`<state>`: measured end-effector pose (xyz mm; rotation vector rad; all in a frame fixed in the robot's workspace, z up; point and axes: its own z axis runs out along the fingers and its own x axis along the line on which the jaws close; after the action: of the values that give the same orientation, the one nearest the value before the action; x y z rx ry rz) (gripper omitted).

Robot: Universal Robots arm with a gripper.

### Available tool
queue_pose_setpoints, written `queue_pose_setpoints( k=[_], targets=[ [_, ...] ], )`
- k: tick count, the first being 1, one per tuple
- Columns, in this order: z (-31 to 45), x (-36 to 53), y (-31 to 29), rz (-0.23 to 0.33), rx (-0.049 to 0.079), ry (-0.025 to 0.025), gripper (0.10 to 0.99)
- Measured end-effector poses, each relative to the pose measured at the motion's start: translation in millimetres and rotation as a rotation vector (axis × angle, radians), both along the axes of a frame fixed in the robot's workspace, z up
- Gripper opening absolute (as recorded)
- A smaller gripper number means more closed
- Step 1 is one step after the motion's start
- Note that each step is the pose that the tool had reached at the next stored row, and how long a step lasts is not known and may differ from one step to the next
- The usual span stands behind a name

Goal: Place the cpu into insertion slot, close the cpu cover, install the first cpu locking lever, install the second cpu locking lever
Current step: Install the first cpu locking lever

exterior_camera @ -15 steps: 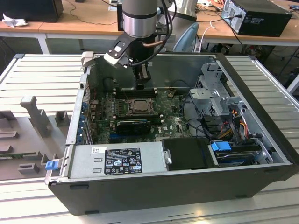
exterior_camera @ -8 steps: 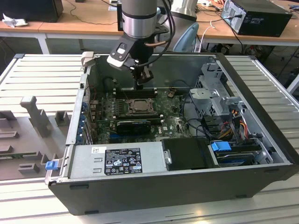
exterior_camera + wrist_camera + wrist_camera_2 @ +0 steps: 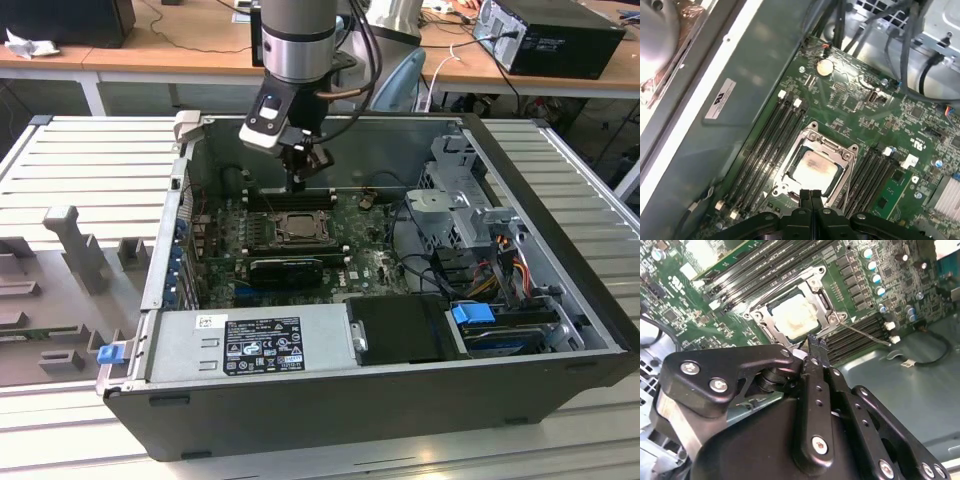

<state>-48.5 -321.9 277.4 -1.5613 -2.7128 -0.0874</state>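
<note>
In the exterior view, the gripper [image 3: 297, 182] hangs inside the computer case [image 3: 380, 405], just above the insertion slot [image 3: 298, 228] on the green motherboard [image 3: 368, 266]. In the second wrist view, the cpu [image 3: 796, 315] lies flat in the slot with the cpu cover [image 3: 769, 324] down around it. In the first wrist view, the fingers [image 3: 805, 199] are squeezed together, holding nothing.

Pale cpu [image 3: 813, 168] sits in the insertion slot [image 3: 840, 176], silver cpu cover [image 3: 828, 145] flat over it
</note>
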Motion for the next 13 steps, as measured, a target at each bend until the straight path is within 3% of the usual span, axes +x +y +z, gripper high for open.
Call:
queue_pose_setpoints(
  k=[10, 13],
  targets=[
    [0.4, 1.4, 0.0, 0.092, 0.000, 0.0018, 0.106],
    [0.5, 1.5, 0.0, 0.159, 0.000, 0.0021, 0.106]
  ],
)
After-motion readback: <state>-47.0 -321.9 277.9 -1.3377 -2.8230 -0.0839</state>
